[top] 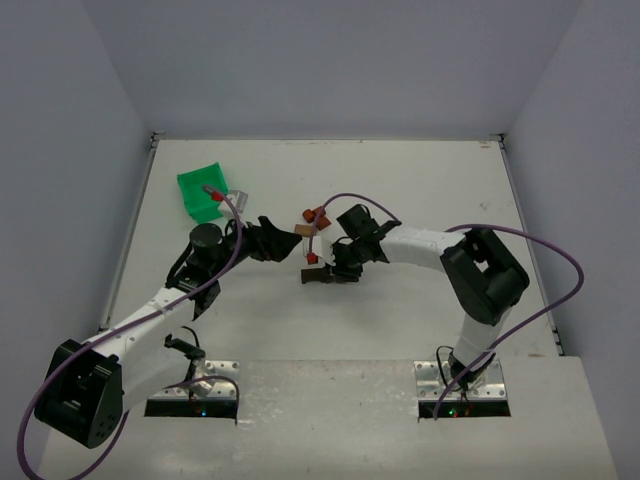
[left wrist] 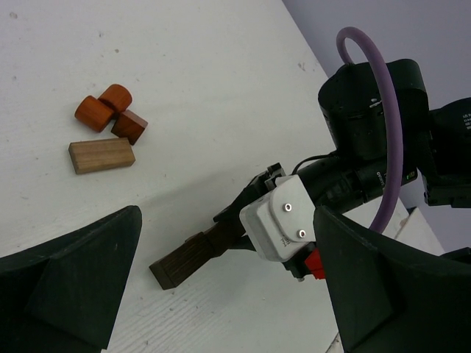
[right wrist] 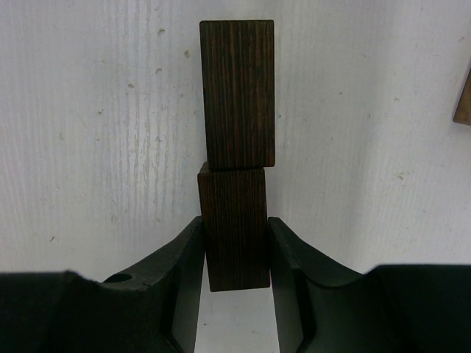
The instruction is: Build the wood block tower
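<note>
Two dark brown blocks lie end to end on the white table. The far one (right wrist: pixel 237 92) is free. The near one (right wrist: pixel 234 220) sits between the fingers of my right gripper (right wrist: pixel 235 228), which press against its two long sides. From the left wrist view the same dark brown blocks (left wrist: pixel 193 257) stick out of the right gripper (left wrist: pixel 283 224). Two reddish-orange rounded pieces (left wrist: pixel 103 109), a reddish cube (left wrist: pixel 130 126) and a light brown block (left wrist: pixel 102 156) lie together farther back. My left gripper (left wrist: pixel 228 309) is open and holds nothing, just left of the blocks (top: pixel 318 276).
A green plastic bin (top: pixel 205 190) stands at the back left of the table (top: pixel 450 180). The purple cable (left wrist: pixel 386 110) of the right arm arcs above its wrist. Grey walls close the table in on three sides.
</note>
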Robot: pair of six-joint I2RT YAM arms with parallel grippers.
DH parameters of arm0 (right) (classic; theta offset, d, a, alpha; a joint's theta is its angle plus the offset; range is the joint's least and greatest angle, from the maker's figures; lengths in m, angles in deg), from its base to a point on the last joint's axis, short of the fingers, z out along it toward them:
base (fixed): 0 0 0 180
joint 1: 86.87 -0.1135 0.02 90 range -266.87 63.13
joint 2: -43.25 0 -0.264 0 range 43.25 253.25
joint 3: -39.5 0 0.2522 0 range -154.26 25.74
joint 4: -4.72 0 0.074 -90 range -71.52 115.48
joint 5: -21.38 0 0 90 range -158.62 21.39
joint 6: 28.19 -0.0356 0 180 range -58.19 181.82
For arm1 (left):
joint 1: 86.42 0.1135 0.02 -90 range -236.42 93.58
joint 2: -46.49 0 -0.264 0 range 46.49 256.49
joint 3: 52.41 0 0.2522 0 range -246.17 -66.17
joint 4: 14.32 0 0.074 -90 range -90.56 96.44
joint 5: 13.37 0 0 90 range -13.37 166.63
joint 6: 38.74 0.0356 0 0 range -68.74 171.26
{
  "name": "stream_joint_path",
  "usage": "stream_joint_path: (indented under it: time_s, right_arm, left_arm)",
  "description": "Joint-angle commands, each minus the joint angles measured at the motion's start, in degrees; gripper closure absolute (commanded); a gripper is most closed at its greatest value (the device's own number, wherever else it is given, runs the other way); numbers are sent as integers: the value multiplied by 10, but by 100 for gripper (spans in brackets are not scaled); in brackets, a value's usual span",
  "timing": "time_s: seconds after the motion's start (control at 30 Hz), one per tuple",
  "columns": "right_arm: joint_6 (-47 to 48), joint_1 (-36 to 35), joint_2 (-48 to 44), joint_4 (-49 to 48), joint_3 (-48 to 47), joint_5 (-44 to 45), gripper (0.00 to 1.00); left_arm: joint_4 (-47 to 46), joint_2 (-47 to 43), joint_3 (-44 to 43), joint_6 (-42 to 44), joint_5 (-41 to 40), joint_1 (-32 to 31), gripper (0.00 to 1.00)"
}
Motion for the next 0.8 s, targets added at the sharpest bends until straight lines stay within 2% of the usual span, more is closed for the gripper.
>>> stream_joint_path:
  time_s: [0.0, 0.27, 0.77]
  right_arm:
    - [-2, -7, 8, -1, -26, -4, 58]
    - [-10, -10, 8, -18, -24, 12, 49]
    - [-21, -15, 7, -38, -26, 14, 45]
  left_arm:
    - [-37, -8, 8, 9, 9, 3, 0]
    - [-40, -10, 7, 10, 21, 3, 0]
    - [-45, -13, 11, 9, 33, 3, 0]
